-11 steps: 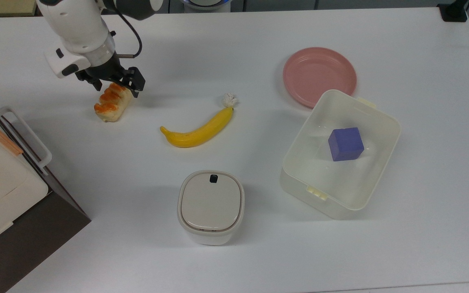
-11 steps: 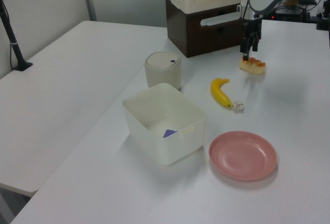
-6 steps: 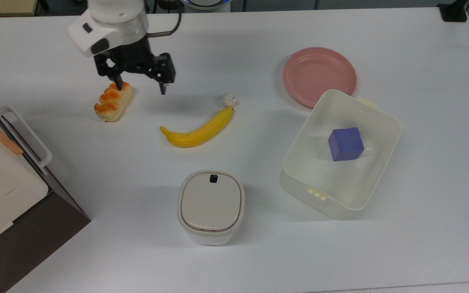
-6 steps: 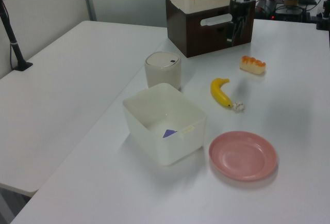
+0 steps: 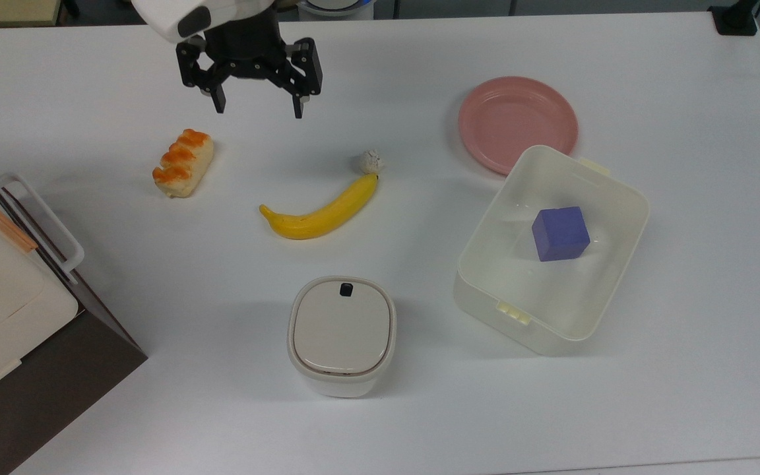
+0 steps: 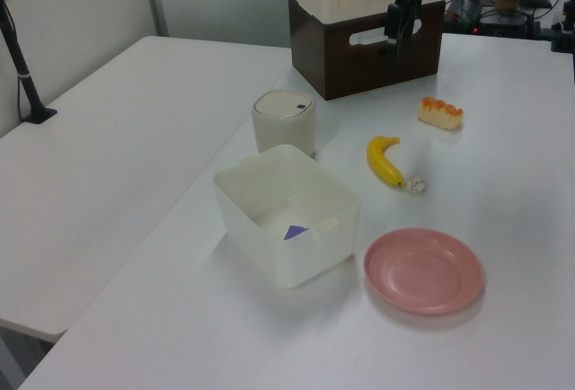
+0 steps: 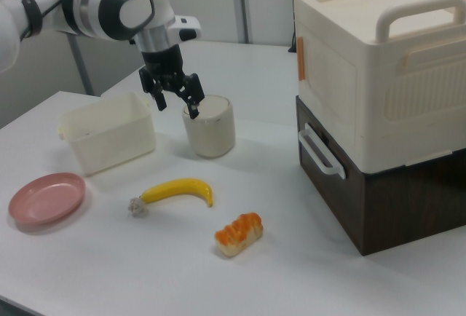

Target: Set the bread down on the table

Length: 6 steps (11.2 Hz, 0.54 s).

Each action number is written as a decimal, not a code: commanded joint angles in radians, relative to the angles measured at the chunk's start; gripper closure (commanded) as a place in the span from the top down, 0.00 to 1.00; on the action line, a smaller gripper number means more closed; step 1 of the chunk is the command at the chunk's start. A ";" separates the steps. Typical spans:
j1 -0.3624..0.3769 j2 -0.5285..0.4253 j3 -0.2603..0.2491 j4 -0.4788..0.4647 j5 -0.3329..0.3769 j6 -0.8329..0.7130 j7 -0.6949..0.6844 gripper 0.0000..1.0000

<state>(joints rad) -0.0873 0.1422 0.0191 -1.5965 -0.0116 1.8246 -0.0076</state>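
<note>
Nearest the lower edge of the top view stands a lidded cream canister (image 5: 342, 335) with a small black button on its lid; at the top view's lower left sits a cream appliance on a dark brown base (image 5: 17, 310) with a white bar handle. At the top view's right, an open cream plastic container (image 5: 607, 198) holds a purple cube (image 5: 560, 233). Beyond the canister, a yellow banana (image 5: 320, 211) lies on the table (image 5: 419, 422), with a small white wad (image 5: 371, 160) at its stem end. The bread (image 5: 183, 162) lies flat on the table toward the top view's left of the banana, well apart from it, glazed orange-brown ridges facing up; nothing touches it. In the right view the bread (image 7: 238, 234) lies in front of the banana and near the brown base. A round pink plate (image 5: 517, 122) rests beyond the container, just beside its far corner. Farthest back in the top view, the gripper (image 5: 258, 105) hangs above the table with its two black fingers (image 5: 219, 100) spread wide and holding nothing, clear of the bread. In the right view the gripper (image 7: 176, 103) hangs in front of the canister; in the left view it (image 6: 402, 29) appears before the brown base.
</note>
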 commanded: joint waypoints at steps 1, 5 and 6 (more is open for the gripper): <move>0.046 -0.050 -0.008 0.009 0.018 -0.074 0.020 1.00; 0.089 -0.056 -0.010 0.013 0.035 -0.084 0.096 1.00; 0.089 -0.056 -0.010 0.015 0.038 -0.085 0.107 1.00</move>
<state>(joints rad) -0.0178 0.1004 0.0214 -1.5791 0.0043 1.7656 0.0583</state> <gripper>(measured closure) 0.000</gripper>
